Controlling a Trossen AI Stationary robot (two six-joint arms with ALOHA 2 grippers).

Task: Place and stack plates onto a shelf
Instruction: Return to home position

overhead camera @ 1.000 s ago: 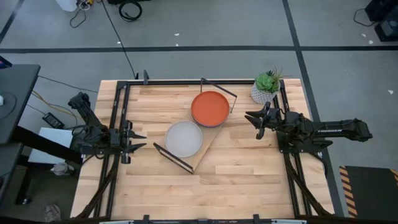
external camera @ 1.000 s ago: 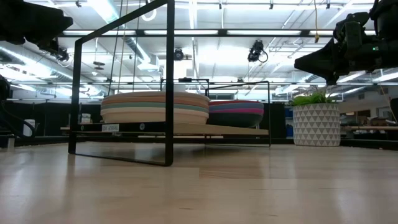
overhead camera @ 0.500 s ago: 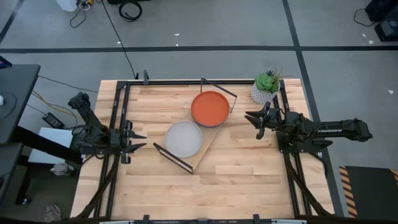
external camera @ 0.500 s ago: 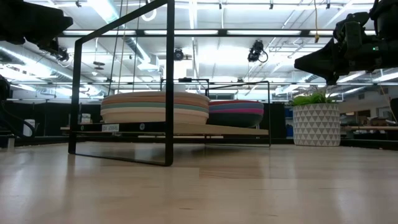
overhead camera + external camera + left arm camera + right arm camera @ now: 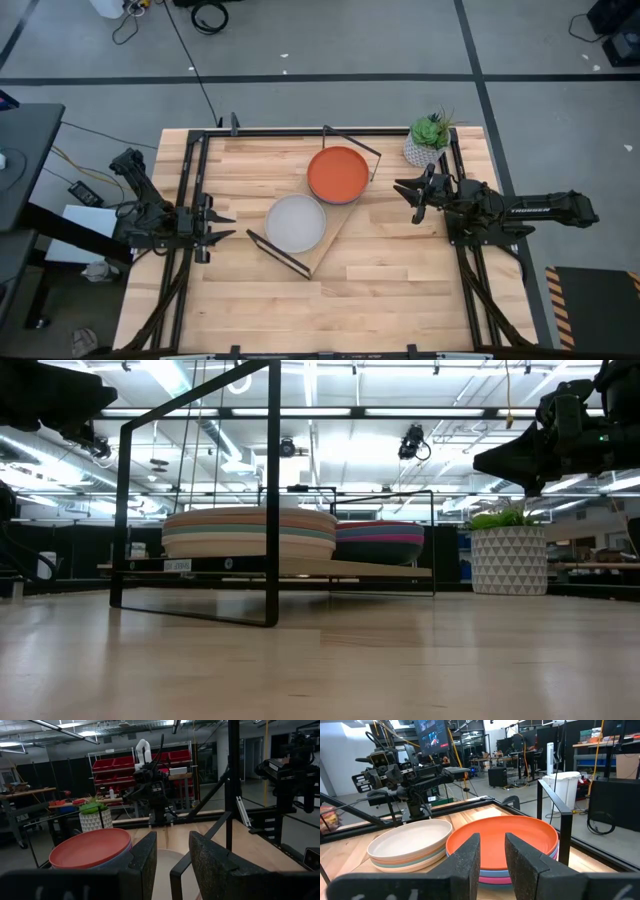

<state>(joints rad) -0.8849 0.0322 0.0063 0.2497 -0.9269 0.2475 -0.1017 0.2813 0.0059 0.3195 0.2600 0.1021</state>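
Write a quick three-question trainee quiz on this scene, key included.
1. True or false: the orange plate tops the stack nearer the potted plant.
2. How many stacks sit on the shelf? A one, B two, C three.
3. Fill in: the left hand and the right hand are both open and hold ____.
Key: 1 true; 2 B; 3 nothing.
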